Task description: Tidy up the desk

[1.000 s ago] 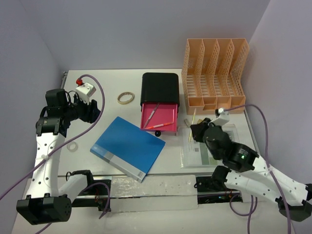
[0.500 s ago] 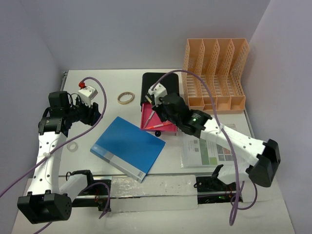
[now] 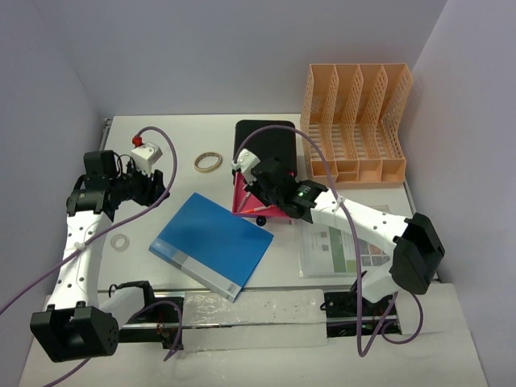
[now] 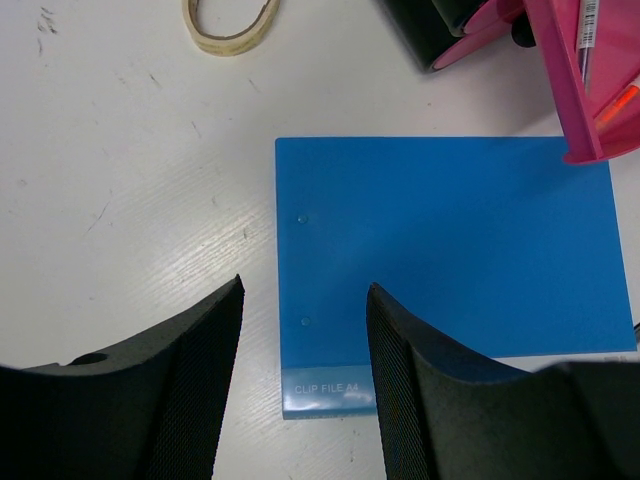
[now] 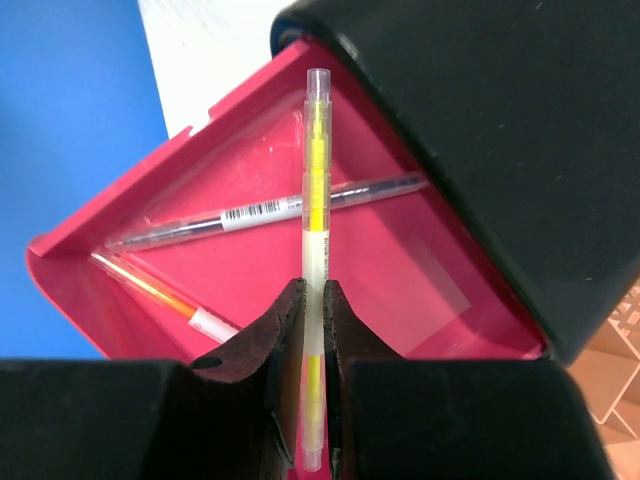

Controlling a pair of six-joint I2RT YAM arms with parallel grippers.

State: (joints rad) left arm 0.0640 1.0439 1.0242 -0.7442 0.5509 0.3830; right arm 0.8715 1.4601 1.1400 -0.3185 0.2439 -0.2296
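Over the open pink drawer [image 5: 380,290], at two o'clock of the blue folder [image 3: 211,244], hovering with the right gripper [image 5: 312,300], pinching narrow on a clear yellow-cored pen [image 5: 315,200] and holding it lengthwise above the tray, pointing toward the black box [image 5: 480,120]. Spotting two more pens lying inside: a barcode pen [image 5: 260,212] and an orange pen [image 5: 150,290] at seven o'clock of the drawer. Out at nine o'clock, hanging the left gripper [image 4: 305,300] above the white desk [image 4: 130,180], fingers spread wide on nothing, looking down on the folder's edge with a tape ring [image 4: 232,18] at twelve o'clock. Finding the desk spreading beneath everything, with the orange file rack [image 3: 355,121] at its two o'clock corner
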